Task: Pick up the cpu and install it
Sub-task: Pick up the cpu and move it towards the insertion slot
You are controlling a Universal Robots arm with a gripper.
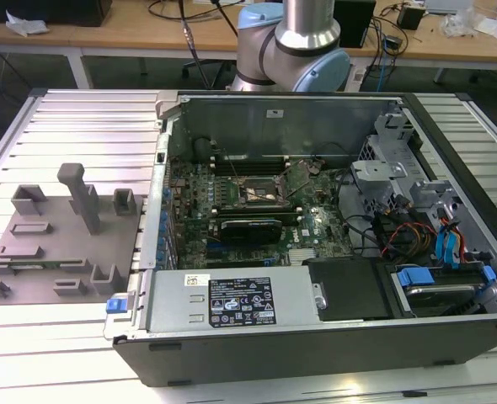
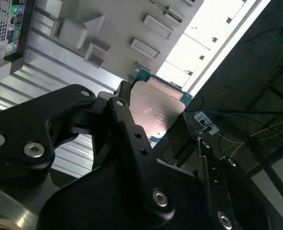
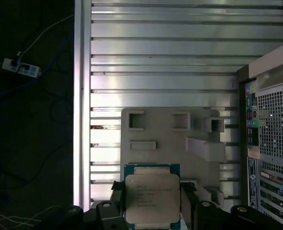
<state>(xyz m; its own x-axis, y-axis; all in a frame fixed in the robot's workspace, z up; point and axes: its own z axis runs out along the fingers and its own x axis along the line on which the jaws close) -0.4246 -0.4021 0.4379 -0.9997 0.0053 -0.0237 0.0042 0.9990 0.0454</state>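
The cpu (image 3: 152,199) is a flat square chip with a pale silvery top and a green rim. It sits between the dark fingers of my gripper (image 3: 152,203), which is shut on its edges. In the second wrist view the cpu (image 2: 156,112) shows tilted, with my gripper (image 2: 156,127) clamped on two opposite sides. I hold it high in the air above the grey tray (image 3: 170,120). In the exterior view the green motherboard (image 1: 307,223) lies inside the open computer case (image 1: 316,337), and its metal-framed socket (image 1: 261,192) stands uncovered.
The grey tray (image 1: 29,244) with blocks and posts lies on the ribbed metal table (image 1: 88,126), at the exterior view's left of the case. The arm (image 1: 291,42) rises behind the case. Drive cages and cables (image 1: 434,227) fill the case's right side.
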